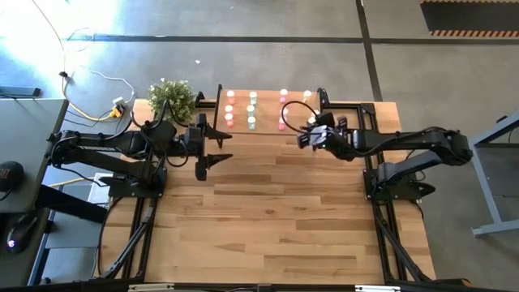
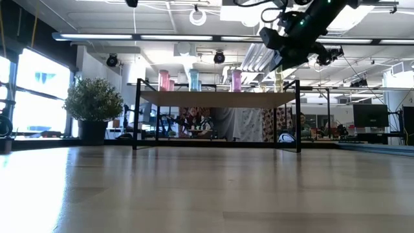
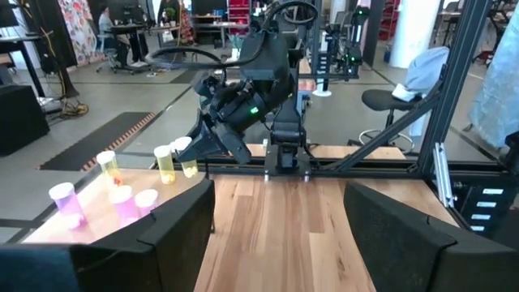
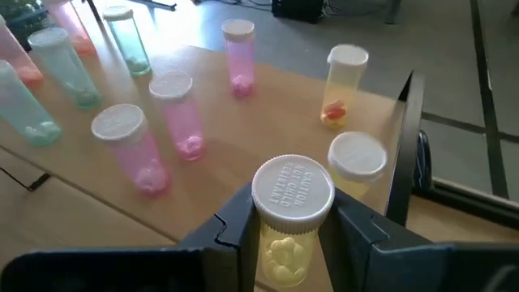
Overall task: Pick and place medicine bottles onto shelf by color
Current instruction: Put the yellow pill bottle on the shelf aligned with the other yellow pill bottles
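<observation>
The shelf (image 1: pixel 268 130) stands at the table's far middle, its wood top (image 4: pixel 243 138) bearing upright medicine bottles in rows: salmon-red (image 1: pixel 230 108), mint-green (image 1: pixel 252 109), pink (image 4: pixel 182 118) and two yellow ones (image 4: pixel 347 81). My right gripper (image 4: pixel 288 219) is over the shelf's right end, shut on a yellow bottle (image 4: pixel 285 251) with a white cap. My left gripper (image 1: pixel 217 148) hangs open, with nothing between its fingers, near the shelf's left front corner. My right gripper pinches the yellow bottle's body just under the white cap (image 4: pixel 293 192), one dark finger (image 4: pixel 231 231) on each side. The fingers come slanting down from the table's right. The bottle stands upright; its bottom is hidden, so whether it rests on the shelf I cannot tell.
A small potted plant (image 1: pixel 172 99) stands at the table's far left corner beside the shelf. The shelf's black frame (image 4: pixel 401 154) runs along its right end, close to the held bottle. Bare wood planks (image 1: pixel 268 219) stretch from the shelf to the near edge.
</observation>
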Available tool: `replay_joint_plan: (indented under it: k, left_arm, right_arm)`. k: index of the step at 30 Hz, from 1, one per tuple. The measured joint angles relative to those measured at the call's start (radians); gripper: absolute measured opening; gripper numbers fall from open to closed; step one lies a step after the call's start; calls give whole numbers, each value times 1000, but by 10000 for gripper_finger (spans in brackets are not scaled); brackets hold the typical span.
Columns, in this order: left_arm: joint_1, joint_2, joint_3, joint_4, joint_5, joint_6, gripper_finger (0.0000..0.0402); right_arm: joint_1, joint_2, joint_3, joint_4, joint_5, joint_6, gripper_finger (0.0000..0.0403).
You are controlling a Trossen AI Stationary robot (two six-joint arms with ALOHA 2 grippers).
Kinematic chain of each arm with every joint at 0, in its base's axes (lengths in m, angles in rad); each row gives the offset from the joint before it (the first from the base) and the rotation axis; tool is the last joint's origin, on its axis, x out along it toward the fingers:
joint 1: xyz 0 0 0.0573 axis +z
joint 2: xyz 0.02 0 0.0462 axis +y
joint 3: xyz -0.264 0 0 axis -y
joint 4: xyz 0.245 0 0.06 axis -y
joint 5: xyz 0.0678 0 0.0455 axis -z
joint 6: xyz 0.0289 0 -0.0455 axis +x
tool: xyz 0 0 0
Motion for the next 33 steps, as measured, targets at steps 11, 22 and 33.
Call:
replay_joint_plan:
  k: [11, 22, 33]
  left_arm:
    - [0, 0, 0, -16, 0, 2, 266]
    - [0, 0, 0, -16, 1, 2, 266]
    - [0, 0, 0, -16, 1, -1, 266]
  right_arm:
    - [1, 82, 0, 0, 37, 83, 95]
    - [-24, 108, 0, 0, 56, 91, 95]
    - [-26, 111, 0, 4, 41, 85, 102]
